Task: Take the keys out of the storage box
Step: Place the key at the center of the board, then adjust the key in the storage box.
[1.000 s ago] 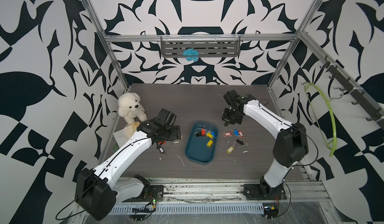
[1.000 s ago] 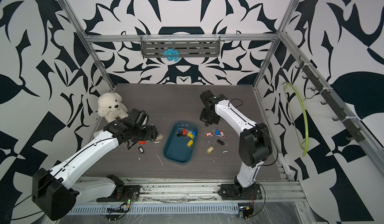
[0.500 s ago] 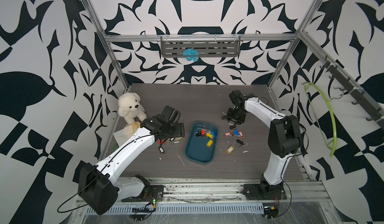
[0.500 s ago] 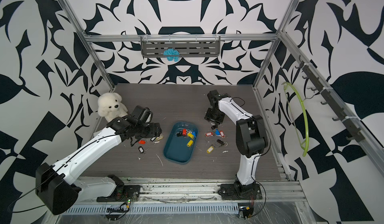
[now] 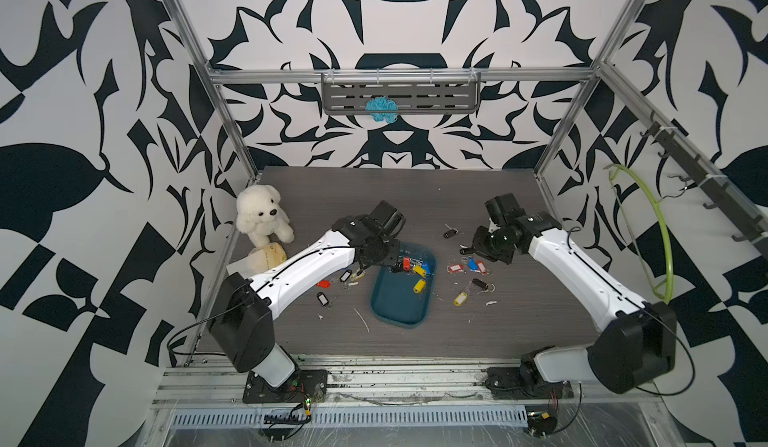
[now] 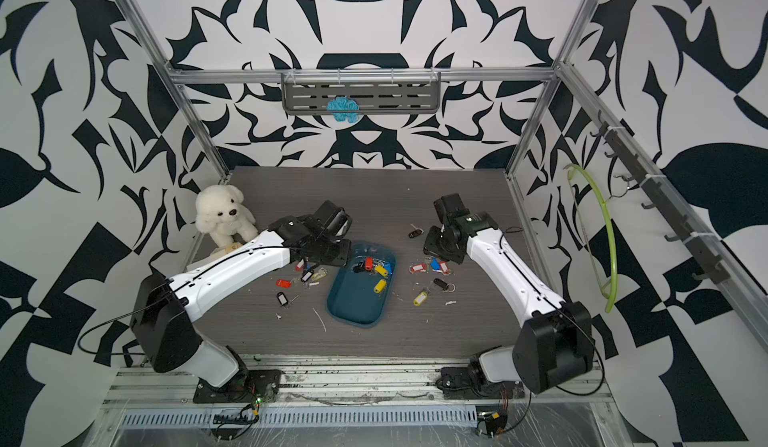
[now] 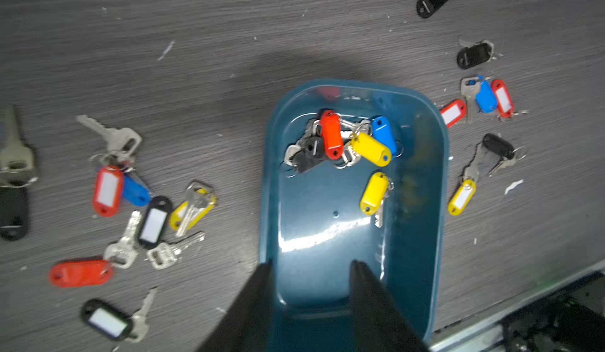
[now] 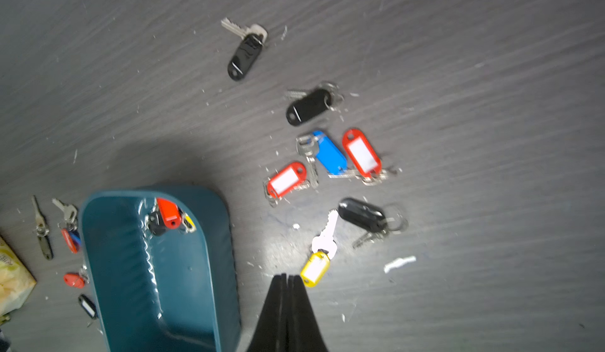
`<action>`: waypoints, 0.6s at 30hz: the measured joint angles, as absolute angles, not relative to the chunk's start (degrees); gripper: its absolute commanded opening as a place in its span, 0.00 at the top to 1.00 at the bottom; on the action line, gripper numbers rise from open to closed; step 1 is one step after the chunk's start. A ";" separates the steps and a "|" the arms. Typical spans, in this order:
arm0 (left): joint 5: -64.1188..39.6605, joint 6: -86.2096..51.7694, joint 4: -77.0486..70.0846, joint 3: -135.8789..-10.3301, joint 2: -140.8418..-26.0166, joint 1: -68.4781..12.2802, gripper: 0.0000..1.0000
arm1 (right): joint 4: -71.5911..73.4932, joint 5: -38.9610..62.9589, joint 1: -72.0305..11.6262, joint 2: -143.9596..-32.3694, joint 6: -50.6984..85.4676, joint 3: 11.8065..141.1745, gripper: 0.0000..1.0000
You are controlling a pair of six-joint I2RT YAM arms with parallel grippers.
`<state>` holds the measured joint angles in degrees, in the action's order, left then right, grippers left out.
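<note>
Dark wood-grain tabletop (image 5: 374,200) held the storage box (image 5: 398,312) near its centre, with removed keys (image 5: 467,266) strewn at the box's 3 o'clock and 9 o'clock in both top views. Inside, the keys (image 7: 340,141) sat bunched, red, black, yellow and blue tags tangled, at the box's 12 o'clock end, one yellow-tagged key (image 7: 373,193) just at their 6 o'clock. The left gripper (image 7: 311,263) hung over the box, fingers (image 7: 255,301) parted, nothing between them; the right gripper (image 8: 287,276) was clenched empty near the 3 o'clock pile. A good pick likely meant pinching one raised tag across its narrow width and lifting straight up, since linked rings could drag neighbours or slide the light box.
</note>
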<state>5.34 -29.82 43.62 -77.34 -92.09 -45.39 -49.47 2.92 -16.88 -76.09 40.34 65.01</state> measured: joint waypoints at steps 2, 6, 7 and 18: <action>4.73 -29.10 42.61 -78.48 -94.56 -45.69 1.00 | -49.30 2.66 -16.88 -73.28 40.36 62.76 0.98; 3.38 -27.68 41.19 -83.02 -101.56 -45.71 1.00 | -48.97 2.26 -16.88 -69.38 40.36 59.53 0.99; 3.09 -27.33 40.82 -84.29 -103.48 -45.71 1.00 | -48.97 2.26 -16.88 -68.97 40.36 59.18 1.00; 0.10 -25.87 38.96 -92.58 -116.25 -45.71 1.00 | -48.07 1.78 -16.88 -68.77 40.29 59.00 1.00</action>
